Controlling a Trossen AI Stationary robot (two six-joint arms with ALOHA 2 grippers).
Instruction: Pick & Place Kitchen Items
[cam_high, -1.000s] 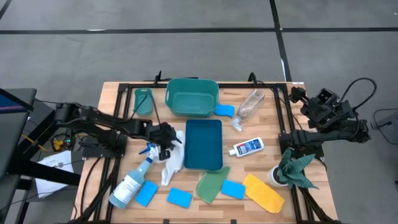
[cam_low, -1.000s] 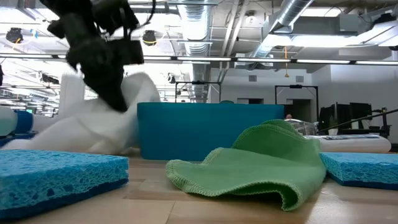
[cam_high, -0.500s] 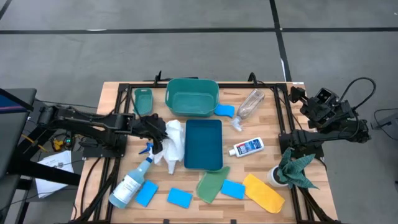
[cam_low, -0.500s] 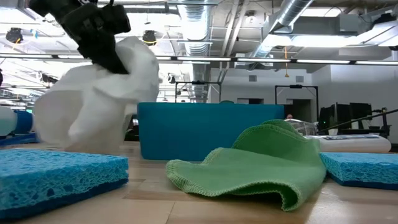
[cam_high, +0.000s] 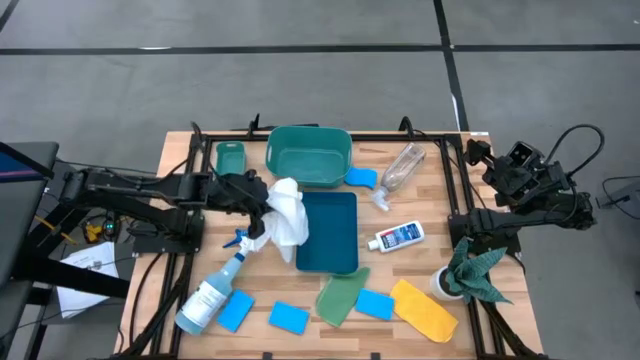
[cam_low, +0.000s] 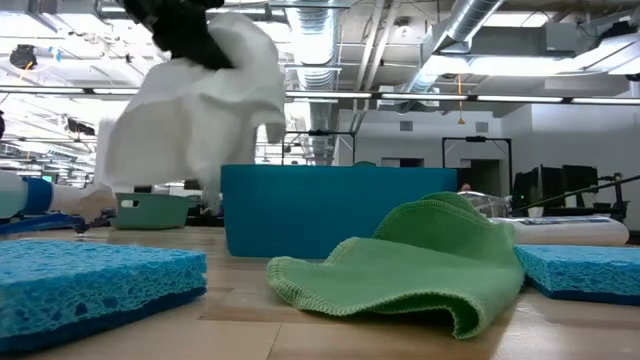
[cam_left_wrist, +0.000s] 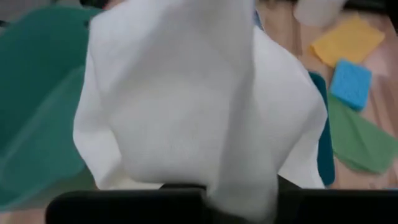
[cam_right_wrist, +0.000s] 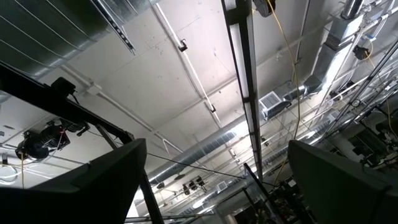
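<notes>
Left end effector (cam_high: 262, 197) clamped on white cloth (cam_high: 287, 215), lifted beside blue tray (cam_high: 330, 235); right end effector (cam_high: 500, 170) wide apart, empty.

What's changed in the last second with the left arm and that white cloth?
The left gripper, shut on the white cloth, has lifted it off the table and carried it toward the blue tray; it now hangs over the tray's edge. The right gripper, spray bottle and sponges stayed put.

Wooden table (cam_high: 180, 160), dark green plant (cam_high: 476, 270) with pointed leaves, at the table's right edge
</notes>
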